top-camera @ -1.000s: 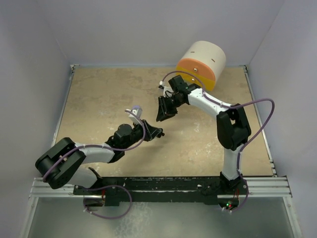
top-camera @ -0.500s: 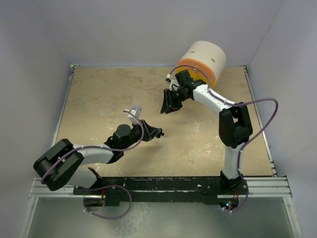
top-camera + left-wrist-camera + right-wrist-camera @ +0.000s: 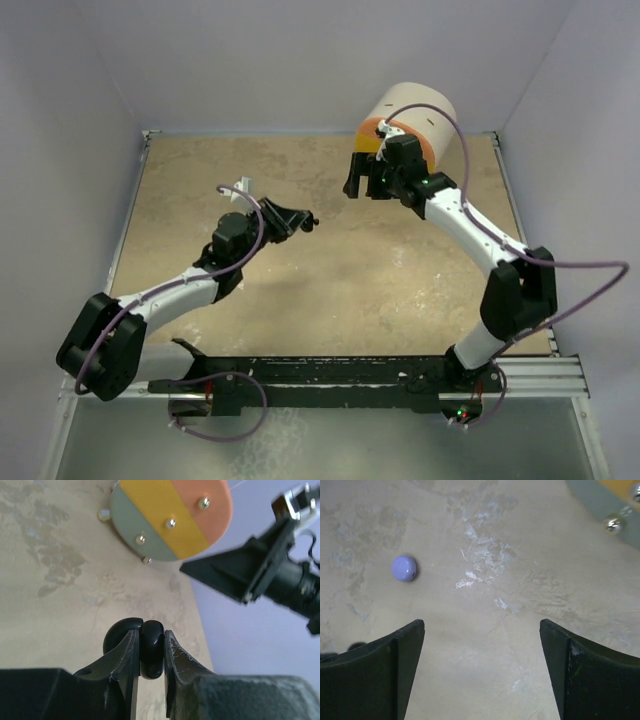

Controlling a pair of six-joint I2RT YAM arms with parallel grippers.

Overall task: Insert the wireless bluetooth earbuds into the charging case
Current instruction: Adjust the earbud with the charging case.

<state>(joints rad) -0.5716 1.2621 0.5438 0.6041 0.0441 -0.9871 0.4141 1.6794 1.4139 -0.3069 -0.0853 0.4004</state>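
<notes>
Early days on this one, I'd say. The left gripper (image 3: 151,635) is pinched tight on a small black earbud (image 3: 151,652), carried clear above the table (image 3: 60,595), so one piece is in hand but not seated anywhere. I can't pick out a charging case in any view. What I do see at the far side is a big cream drum (image 3: 415,112) lying on its side, its striped end facing the arms.

Over to the right gripper (image 3: 482,667): fingers spread wide, nothing between them, hanging above bare table. A rounded lavender object (image 3: 404,568) lies loose on the surface, ahead of that gripper and off towards its left finger, apart from it, not touching.

So by my reckoning nothing is inserted: the black one needs a home, and the lavender object is still loose on the table.
</notes>
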